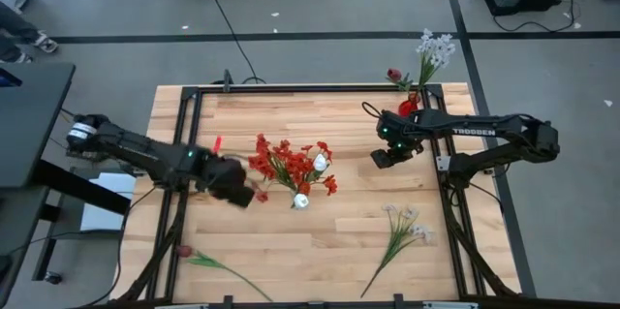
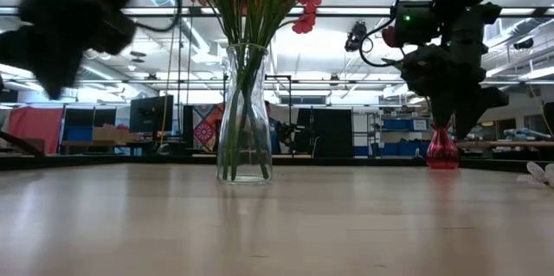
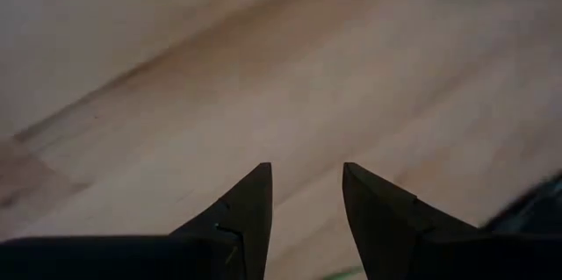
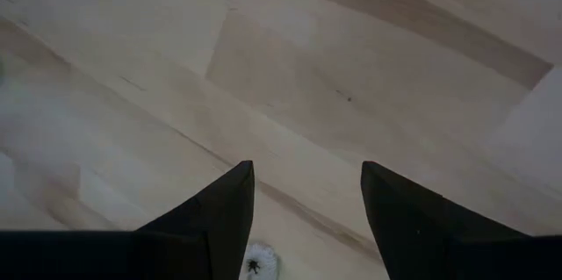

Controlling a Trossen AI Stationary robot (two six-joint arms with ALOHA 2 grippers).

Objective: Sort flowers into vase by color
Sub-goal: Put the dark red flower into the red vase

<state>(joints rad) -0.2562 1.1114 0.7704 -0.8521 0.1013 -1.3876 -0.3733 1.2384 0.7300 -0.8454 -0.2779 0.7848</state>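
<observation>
A clear glass vase (image 1: pixel 301 200) (image 2: pixel 244 112) stands mid-table and holds red blossom clusters (image 1: pixel 281 162) and white buds (image 1: pixel 319 163) on green stems. A red vase (image 1: pixel 409 108) (image 2: pixel 441 148) at the far right corner holds white flowers (image 1: pixel 436 49) and a maroon bud (image 1: pixel 394 75). A maroon tulip (image 1: pixel 184 251) lies near the near left corner. A pale spray (image 1: pixel 402 227) lies flat near the right edge. My left gripper (image 1: pixel 237 191) (image 3: pixel 307 170) hovers open just left of the clear vase. My right gripper (image 1: pixel 380 160) (image 4: pixel 307 170) hangs open over bare wood, right of that vase.
A small red piece (image 1: pixel 217 142) sits on my left arm near the gripper. A black frame (image 1: pixel 291 89) runs along the table's edges. Bare wood (image 1: pixel 320 251) lies between the tulip and the pale spray.
</observation>
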